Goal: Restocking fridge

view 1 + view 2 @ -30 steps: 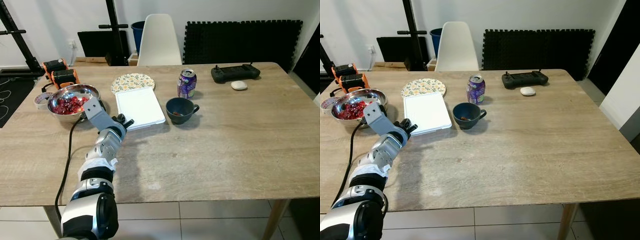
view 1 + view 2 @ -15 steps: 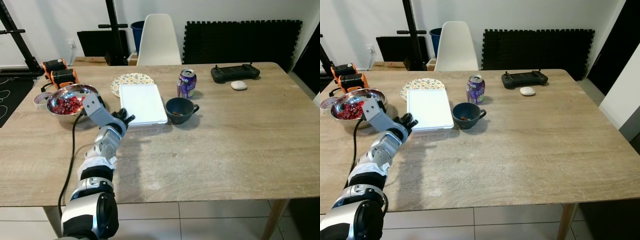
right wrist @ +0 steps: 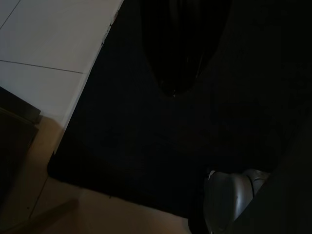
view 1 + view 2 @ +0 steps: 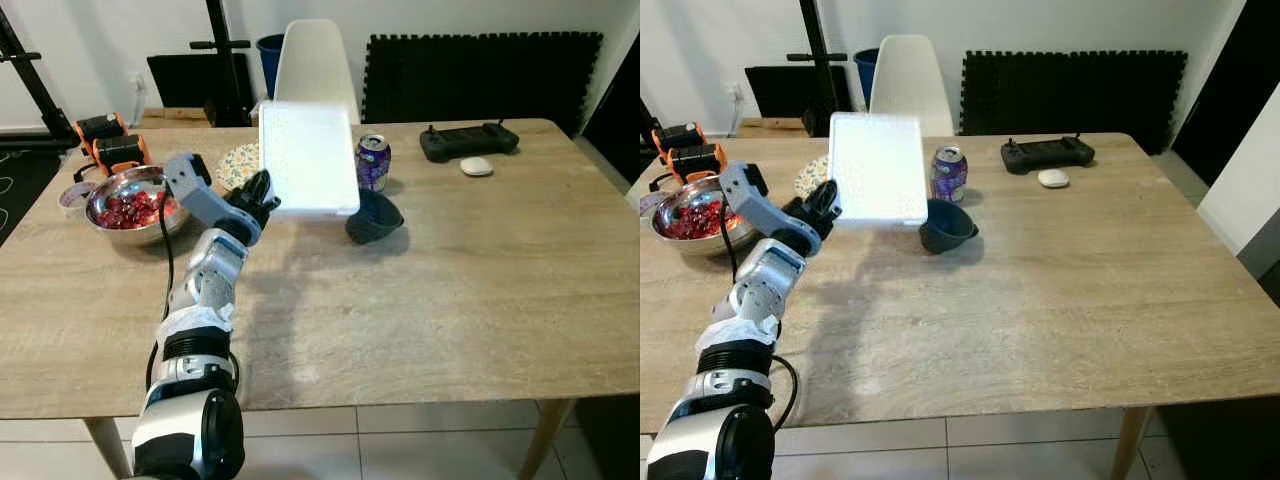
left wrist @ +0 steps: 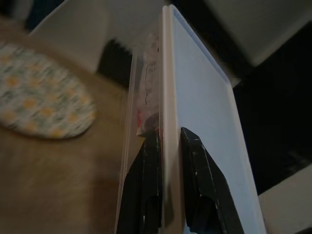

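Above the table, left gripper pinched shut on white lidded container, lifted clear; fridge trip apparently remains.

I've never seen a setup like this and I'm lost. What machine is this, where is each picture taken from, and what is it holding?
A humanoid robot stands at a wooden table. Two pictures come from its head, looking down; two from cameras on its wrists. Its left gripper pinches the edge of a white lidded container, lifted off the table and tilted. On the table: a metal bowl of red fruit, a floral plate, a purple soda can, a dark mug, a black controller. The right wrist view is dark, that arm hanging idle.
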Controlling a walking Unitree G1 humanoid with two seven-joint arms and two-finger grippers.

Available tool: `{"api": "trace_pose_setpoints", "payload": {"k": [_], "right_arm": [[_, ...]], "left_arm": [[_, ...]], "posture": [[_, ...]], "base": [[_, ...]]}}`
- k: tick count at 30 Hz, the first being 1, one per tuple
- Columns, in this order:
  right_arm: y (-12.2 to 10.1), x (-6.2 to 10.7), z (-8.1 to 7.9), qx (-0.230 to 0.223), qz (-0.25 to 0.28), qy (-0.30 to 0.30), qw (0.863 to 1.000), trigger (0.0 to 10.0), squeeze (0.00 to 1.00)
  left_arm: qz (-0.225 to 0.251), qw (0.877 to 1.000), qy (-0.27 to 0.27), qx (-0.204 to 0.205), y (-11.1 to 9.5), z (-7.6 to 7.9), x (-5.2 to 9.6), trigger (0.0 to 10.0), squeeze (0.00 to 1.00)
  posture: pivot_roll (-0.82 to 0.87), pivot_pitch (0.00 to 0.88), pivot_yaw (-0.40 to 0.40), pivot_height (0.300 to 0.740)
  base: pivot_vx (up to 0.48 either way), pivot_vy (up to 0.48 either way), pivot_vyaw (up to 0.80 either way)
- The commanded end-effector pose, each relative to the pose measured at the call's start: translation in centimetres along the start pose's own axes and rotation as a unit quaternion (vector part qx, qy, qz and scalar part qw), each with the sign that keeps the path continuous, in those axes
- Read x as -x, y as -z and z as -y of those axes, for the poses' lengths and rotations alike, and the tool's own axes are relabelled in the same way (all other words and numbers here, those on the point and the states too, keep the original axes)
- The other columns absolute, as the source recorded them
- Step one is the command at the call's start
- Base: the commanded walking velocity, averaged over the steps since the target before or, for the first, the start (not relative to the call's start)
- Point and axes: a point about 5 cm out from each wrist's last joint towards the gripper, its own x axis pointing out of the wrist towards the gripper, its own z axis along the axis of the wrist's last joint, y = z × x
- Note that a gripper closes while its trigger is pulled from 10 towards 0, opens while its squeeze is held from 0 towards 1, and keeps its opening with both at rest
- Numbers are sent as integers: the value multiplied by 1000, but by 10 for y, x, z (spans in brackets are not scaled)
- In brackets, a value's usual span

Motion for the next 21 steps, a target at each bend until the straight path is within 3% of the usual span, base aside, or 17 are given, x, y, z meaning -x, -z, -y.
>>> {"api": "trace_pose_setpoints", "payload": {"k": [1,3,4,12,21], "right_arm": [[4,1,1,-3,-7,2,1000,10000,0],[4,1,2,-5,-6,4,1000,10000,0],[3,1,4,-10,-3,9,1000,10000,0],[0,1,9,-17,3,17,1000,10000,0],[-1,1,11,-19,3,18,1000,10000,0]], "left_arm": [[29,998,46,14,-12,11,-2,7922,0],[38,997,60,20,-17,12,0,7922,0],[60,994,84,28,-26,14,3,10000,0],[84,990,111,9,-45,13,12,10000,0],[57,991,121,-11,-46,5,26,10000,0]], "posture": [[-63,54,-3,740],[-63,54,-3,740],[-64,51,-2,740],[-60,47,-4,740],[-50,44,-4,740]], "base": [[0,0,0],[0,0,0],[0,0,0],[0,0,0],[0,0,0]]}}
